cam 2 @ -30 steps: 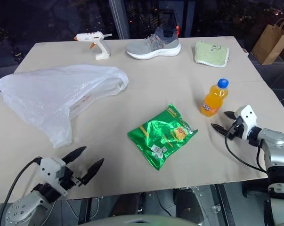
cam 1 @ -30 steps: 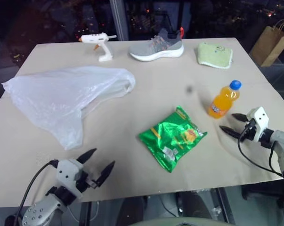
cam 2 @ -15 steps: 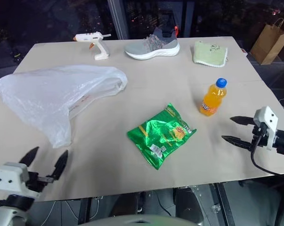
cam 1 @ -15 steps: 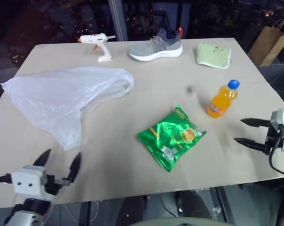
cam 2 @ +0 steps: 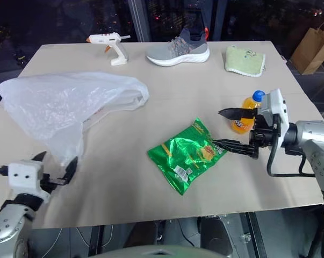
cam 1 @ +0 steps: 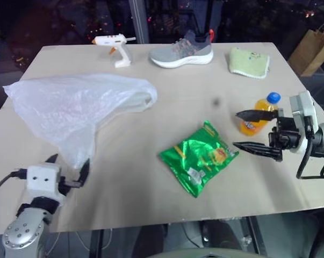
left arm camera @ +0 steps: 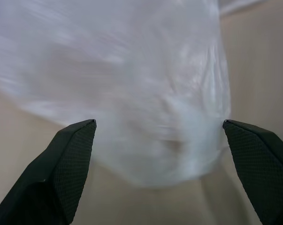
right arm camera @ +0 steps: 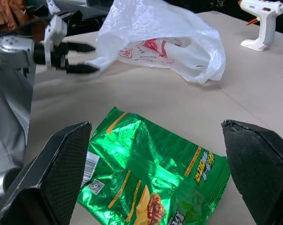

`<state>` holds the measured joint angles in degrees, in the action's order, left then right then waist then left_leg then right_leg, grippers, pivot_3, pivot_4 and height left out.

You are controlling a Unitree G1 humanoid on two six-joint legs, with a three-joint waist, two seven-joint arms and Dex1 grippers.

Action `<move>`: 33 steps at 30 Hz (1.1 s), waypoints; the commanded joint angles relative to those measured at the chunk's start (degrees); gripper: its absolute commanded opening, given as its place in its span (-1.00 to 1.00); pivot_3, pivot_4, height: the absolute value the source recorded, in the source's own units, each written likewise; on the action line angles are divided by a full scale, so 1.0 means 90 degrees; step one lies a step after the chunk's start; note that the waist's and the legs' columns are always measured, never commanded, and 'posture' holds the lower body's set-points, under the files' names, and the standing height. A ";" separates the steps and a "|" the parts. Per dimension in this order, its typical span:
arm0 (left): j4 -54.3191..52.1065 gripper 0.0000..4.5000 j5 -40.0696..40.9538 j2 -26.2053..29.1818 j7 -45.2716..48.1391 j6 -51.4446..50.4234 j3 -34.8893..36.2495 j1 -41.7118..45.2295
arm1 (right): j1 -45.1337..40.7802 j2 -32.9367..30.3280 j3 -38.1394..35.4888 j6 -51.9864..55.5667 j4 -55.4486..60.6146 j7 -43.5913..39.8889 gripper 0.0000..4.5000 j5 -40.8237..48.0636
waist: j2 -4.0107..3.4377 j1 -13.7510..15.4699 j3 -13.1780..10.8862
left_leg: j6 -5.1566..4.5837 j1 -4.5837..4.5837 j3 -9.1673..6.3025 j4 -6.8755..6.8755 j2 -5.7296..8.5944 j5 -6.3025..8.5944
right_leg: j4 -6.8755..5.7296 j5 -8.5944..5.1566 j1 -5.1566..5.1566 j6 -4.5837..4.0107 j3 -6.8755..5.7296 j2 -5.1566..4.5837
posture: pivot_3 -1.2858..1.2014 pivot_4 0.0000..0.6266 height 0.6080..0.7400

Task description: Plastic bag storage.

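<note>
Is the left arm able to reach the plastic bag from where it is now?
Probably yes. The left gripper has its jaws open and points at the near end of the plastic bag, with the bag already at its fingertips and nothing in the way.

Thin translucent white plastic bag (cam 1: 76, 110): crinkled, soft sheen, just ahead of left gripper (cam 1: 68, 167). Green foil snack packet (cam 1: 199, 157): glossy, creased, beside right gripper (cam 1: 250, 130). Black gripper fingers (left arm camera: 64, 159): matt, fine dimpled texture. Beige table surface (cam 1: 135, 177): matt, smooth.
</note>
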<state>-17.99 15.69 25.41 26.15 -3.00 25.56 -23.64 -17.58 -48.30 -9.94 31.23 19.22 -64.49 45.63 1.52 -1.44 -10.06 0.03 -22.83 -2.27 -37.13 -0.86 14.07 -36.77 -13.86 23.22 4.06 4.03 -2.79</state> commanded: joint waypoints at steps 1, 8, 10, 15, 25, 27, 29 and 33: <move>-0.0202 0.99 0.0198 0.0143 0.0378 -0.0010 -0.0112 -0.0060 | 0.0026 0.0014 -0.0155 -0.0018 0.0157 0.0067 1.00 0.0042 | 0.0000 0.0017 0.0000 | 0.0000 0.0000 0.0000 0.0000 -0.0001 0.0000 | 0.0000 0.0000 0.0000 0.0000 -0.0001 0.0001 | 0.03 -0.52 1.00; 0.0091 0.99 0.0145 -0.0031 -0.0078 -0.0535 -0.0229 0.0437 | -0.0106 0.0073 -0.0064 -0.0050 0.0110 0.0127 1.00 -0.0035 | -0.0003 0.0054 0.0000 | -0.0001 0.0006 0.0003 -0.0007 -0.0005 0.0000 | -0.0007 -0.0001 0.0000 0.0000 -0.0001 0.0006 | 0.03 -0.52 1.00; 0.0154 0.99 0.0082 -0.0066 -0.0096 -0.0665 -0.0427 0.0603 | -0.0144 0.0096 -0.0030 -0.0090 0.0047 0.0116 1.00 -0.0088 | -0.0003 0.0062 0.0000 | -0.0001 0.0005 0.0003 -0.0012 -0.0004 0.0000 | -0.0008 0.0000 -0.0001 0.0002 0.0000 0.0005 | 0.03 -0.52 1.00; 0.0082 0.63 0.0196 -0.0178 0.0001 -0.0838 -0.0799 0.0864 | -0.0243 0.0238 0.0036 -0.0045 -0.0002 0.0134 1.00 -0.0097 | -0.0003 0.0067 0.0000 | -0.0001 0.0004 0.0001 -0.0014 -0.0002 0.0000 | -0.0009 0.0002 -0.0003 0.0002 0.0000 0.0004 | 0.03 -0.52 1.00; -0.0091 -0.99 0.0458 -0.0080 0.0059 -0.0929 -0.0564 0.0770 | -0.0375 0.0324 0.0162 -0.0131 -0.0180 0.0010 1.00 -0.0285 | -0.0005 0.0068 0.0001 | -0.0001 0.0007 0.0001 -0.0014 -0.0002 0.0000 | -0.0012 0.0001 -0.0003 0.0001 0.0000 0.0004 | 0.03 -0.52 1.00; -0.0132 -0.99 0.0536 -0.0075 0.0058 -0.0937 -0.0509 0.0807 | -0.0403 0.0342 0.0187 -0.0158 -0.0232 -0.0011 1.00 -0.0322 | -0.0005 0.0069 0.0001 | -0.0001 0.0007 0.0000 -0.0014 -0.0003 0.0000 | -0.0012 0.0002 -0.0003 0.0001 0.0000 0.0004 | 0.03 -0.52 1.00; -0.0289 -0.99 0.0851 -0.0115 0.0105 -0.1038 -0.0407 0.0859 | -0.0421 0.0366 0.0223 -0.0184 -0.0293 -0.0008 1.00 -0.0401 | -0.0005 0.0068 0.0001 | -0.0001 0.0007 0.0001 -0.0014 -0.0003 0.0000 | -0.0013 0.0002 -0.0003 0.0001 0.0000 0.0004 | 0.03 -0.52 1.00; -0.1335 -0.99 0.3619 0.0006 0.0366 -0.2085 0.0356 0.0881 | -0.0250 0.0207 0.0681 -0.0564 -0.0763 0.0371 1.00 -0.1591 | 0.0001 0.0062 0.0003 | -0.0001 0.0005 -0.0001 -0.0017 -0.0007 0.0000 | -0.0013 0.0002 -0.0003 0.0001 -0.0003 0.0003 | 0.03 -0.52 1.00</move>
<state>-24.96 38.80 24.29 28.67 -19.01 25.01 -15.81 -20.30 -45.13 -4.50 28.12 13.16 -62.19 35.11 1.53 -0.88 -10.03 0.03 -22.79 -2.28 -37.29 -0.93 14.07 -36.90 -13.85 23.19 4.07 4.00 -2.78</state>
